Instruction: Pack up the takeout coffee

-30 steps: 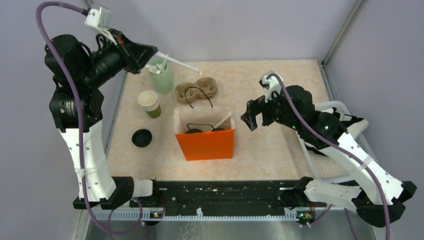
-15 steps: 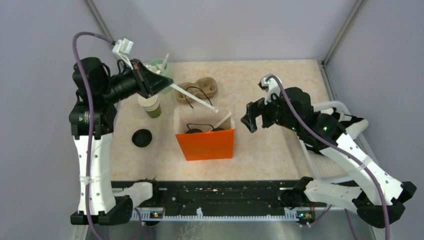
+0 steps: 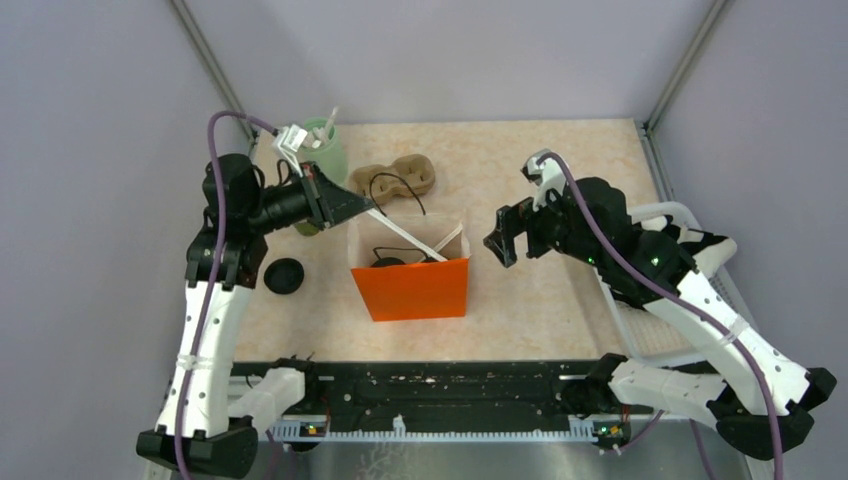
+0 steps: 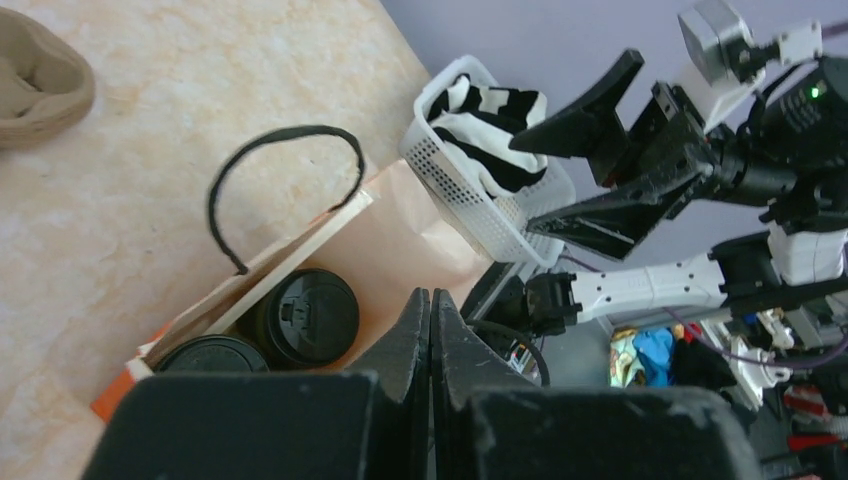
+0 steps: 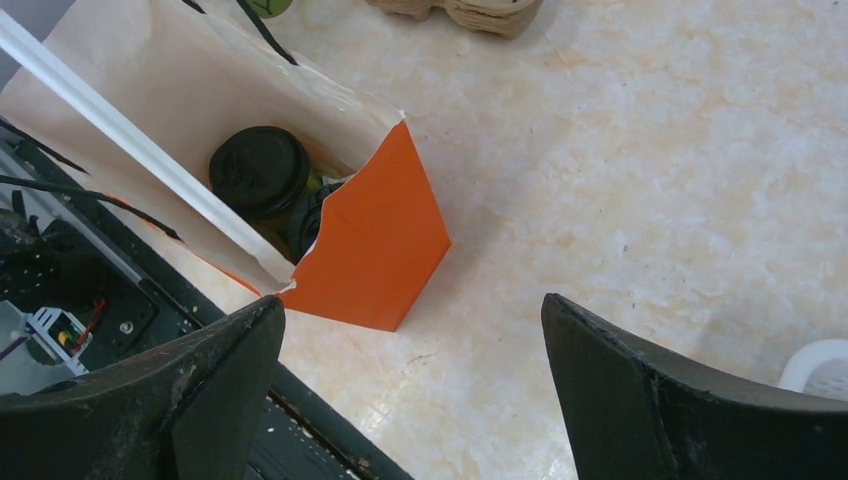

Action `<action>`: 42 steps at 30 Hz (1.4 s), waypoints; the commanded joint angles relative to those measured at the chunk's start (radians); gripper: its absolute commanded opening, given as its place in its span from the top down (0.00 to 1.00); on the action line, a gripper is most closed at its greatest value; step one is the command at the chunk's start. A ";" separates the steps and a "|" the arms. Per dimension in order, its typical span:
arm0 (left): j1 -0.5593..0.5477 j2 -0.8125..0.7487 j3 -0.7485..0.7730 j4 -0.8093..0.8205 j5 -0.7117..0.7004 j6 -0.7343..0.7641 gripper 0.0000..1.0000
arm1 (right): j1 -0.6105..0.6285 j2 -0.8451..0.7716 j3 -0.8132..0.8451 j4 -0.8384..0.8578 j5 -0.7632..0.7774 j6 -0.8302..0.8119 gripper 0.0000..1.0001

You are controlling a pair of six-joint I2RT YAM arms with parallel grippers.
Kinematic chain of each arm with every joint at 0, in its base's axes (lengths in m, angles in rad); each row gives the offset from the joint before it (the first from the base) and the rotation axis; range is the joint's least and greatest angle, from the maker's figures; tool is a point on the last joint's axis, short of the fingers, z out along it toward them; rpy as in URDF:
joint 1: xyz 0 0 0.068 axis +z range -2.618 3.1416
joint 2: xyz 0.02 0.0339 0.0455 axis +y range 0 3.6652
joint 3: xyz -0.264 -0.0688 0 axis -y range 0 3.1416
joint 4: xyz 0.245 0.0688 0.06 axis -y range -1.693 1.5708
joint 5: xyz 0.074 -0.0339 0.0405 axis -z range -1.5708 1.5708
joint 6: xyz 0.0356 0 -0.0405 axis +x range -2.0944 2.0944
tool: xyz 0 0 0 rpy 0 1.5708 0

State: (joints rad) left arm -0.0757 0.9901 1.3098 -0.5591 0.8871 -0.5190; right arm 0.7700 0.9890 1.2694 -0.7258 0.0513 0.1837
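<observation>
The left gripper (image 3: 366, 208) is clenched, its fingers (image 4: 412, 330) pressed flat together in the wrist view. A white stick (image 3: 410, 235) runs from its tip down into the orange bag (image 3: 410, 290). The pinch point itself is hidden, so the stick only seems to be held there. The stick's far end lies inside the bag's mouth, toward the right wall.

The bag stands upright and open at mid-table (image 3: 530, 170). The coffee (image 5: 258, 170) sits at the bottom of the bag, lid up. A second lidded cup (image 5: 312, 222) sits right beside it, apparently touching it. One black handle (image 4: 285, 170) loops up from the bag's far edge.

The right gripper (image 3: 498, 236) hangs just right of the bag with its jaws spread wide and nothing between them.

A cardboard carrier (image 3: 400, 178) lies behind the bag. A pale-green cup (image 3: 326, 152) of white sticks stands at the far left. A loose black lid (image 3: 284, 275) lies flat left of the bag, well apart from it. A white basket (image 3: 684, 212) with striped cloth sits at the right edge, mostly behind the right arm.
</observation>
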 commanded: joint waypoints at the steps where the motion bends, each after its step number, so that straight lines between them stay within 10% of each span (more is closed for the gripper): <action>1: -0.105 -0.047 -0.053 0.114 -0.064 0.019 1.00 | -0.010 -0.012 -0.001 0.025 0.002 0.014 0.01; 7: -0.167 -0.108 -0.162 0.150 -0.156 0.049 1.00 | -0.010 -0.015 0.001 0.020 0.006 0.017 0.01; 14: -0.168 -0.170 -0.276 0.146 -0.203 0.037 0.59 | -0.011 -0.016 0.000 0.025 0.007 0.022 0.01; 23: -0.168 -0.153 -0.064 -0.092 -0.419 0.114 0.19 | -0.010 -0.046 0.089 -0.053 0.130 0.066 0.01; 39: -0.168 -0.110 0.086 -0.529 -0.597 -0.030 0.45 | -0.010 -0.100 0.088 -0.070 0.147 0.032 0.01; 42: -0.168 -0.113 0.115 -0.481 -0.608 -0.033 0.37 | -0.010 -0.104 0.123 -0.084 0.165 0.038 0.01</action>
State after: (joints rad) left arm -0.2413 0.9031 1.3785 -1.0592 0.3077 -0.5159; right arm 0.7692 0.9108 1.3495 -0.8078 0.1879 0.2283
